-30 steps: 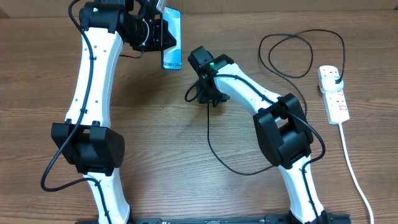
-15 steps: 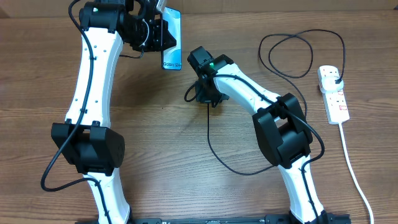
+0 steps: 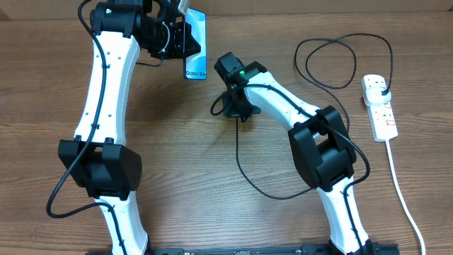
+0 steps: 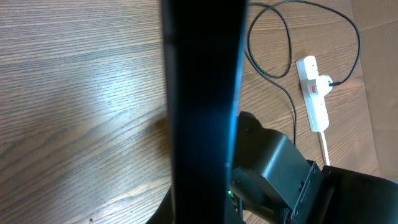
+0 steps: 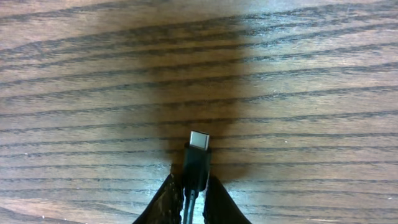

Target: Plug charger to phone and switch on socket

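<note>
The phone [image 3: 196, 44], blue-teal screen with a white text band, is held off the table at the back by my left gripper [image 3: 177, 37], shut on it. In the left wrist view the phone [image 4: 202, 93] is a dark upright bar seen edge-on. My right gripper [image 3: 232, 108] points down at the table centre, shut on the charger's connector [image 5: 198, 158], its silver tip toward the wood. The thin black charger cable [image 3: 244, 166] loops across the table to a white plug in the socket [image 3: 380, 106], a white power strip at the right.
The socket's thick white cord [image 3: 403, 198] runs toward the front right edge. A cable loop [image 3: 343, 60] lies at the back right. The socket also shows in the left wrist view [image 4: 313, 99]. Bare wood lies between the arms.
The right gripper with the connector has shifted very slightly; the left arm and phone have not moved.
</note>
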You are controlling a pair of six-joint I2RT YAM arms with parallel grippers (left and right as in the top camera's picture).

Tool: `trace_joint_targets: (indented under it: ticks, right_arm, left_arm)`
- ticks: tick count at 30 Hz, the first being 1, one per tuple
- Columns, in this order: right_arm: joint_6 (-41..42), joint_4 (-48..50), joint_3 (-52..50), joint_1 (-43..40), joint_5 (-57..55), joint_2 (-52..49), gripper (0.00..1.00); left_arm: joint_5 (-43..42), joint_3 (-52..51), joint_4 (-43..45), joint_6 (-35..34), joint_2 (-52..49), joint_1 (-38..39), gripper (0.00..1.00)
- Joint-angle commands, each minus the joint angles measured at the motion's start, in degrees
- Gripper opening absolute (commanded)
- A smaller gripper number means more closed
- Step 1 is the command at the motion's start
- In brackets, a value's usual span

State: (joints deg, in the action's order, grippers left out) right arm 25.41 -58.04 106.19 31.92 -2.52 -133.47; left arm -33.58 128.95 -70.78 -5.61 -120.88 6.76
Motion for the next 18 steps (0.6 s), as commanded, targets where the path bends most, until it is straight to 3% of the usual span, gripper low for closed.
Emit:
trace_joint_targets:
  ticks: [1, 10, 15, 18]
  right_arm:
    - [0.1, 0.2, -0.6, -0.3, 0.7, -3.0, 0.07]
    - [0.0, 0.5, 0.7, -0.9, 2.3, -2.8, 0.04]
    - [-5.8, -1.0, 4.0, -3.7, 12.8, 0.3, 0.04]
    - [-8.5, -1.1, 4.3, -6.1, 21.3, 4.4, 0.04]
  left_arm:
    - [-0.5, 0.5, 0.1, -0.4, 0.3, 0.2, 0.04]
    - [-0.5, 0.5, 0.1, -0.3, 0.3, 0.2, 0.04]
    - [-2.3, 0.5, 1.0, 0.5, 0.3, 0.2, 0.04]
    - [-8.5, 0.5, 3.7, 0.9, 0.3, 0.0, 0.04]
